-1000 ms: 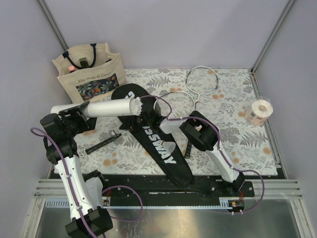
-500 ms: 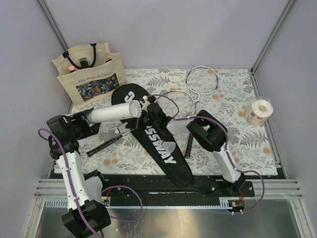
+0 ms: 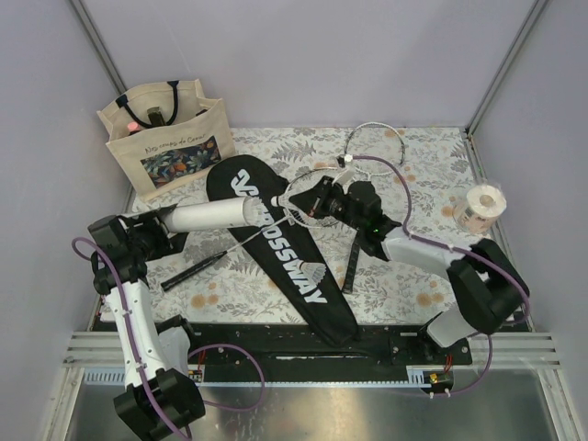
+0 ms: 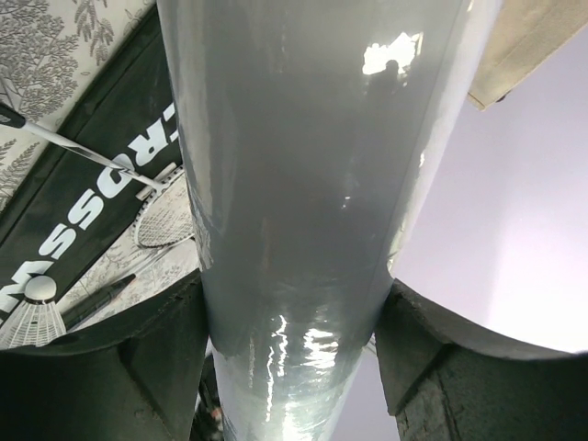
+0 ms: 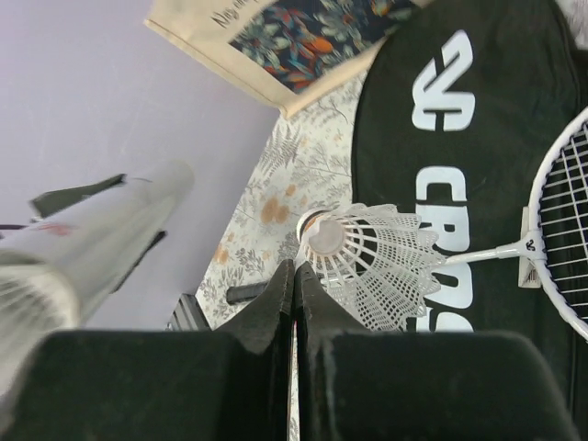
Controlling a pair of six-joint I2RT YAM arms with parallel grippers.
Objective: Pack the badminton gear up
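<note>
- Jaws of the right gripper (image 5: 294, 276) are pressed tight together, with a thin white sliver pinched between them.
- That sliver looks like the skirt edge of a white shuttlecock (image 5: 372, 257), which sits right at the fingertips, cork end away from the camera.
- The left gripper (image 4: 292, 303) clamps the long white tube (image 4: 294, 184) between its two dark fingers (image 4: 156, 358), holding it near one end.
- The tube reaches out nearly level over the table, its free end pointing at the right gripper and close to it.
- Below both lies the black cover (image 3: 276, 243) lettered "CROSSWAY", flat on the leaf-patterned table (image 3: 432, 276).
- One racket (image 3: 253, 234) lies across the cover, its head under the right gripper and its dark handle off to the left.
- The second racket (image 3: 372, 140) lies further back on the table.
- A floral tote bag (image 3: 165, 138) stands at the back left.
- A pale tape roll (image 3: 480, 207) sits at the right edge.
</note>
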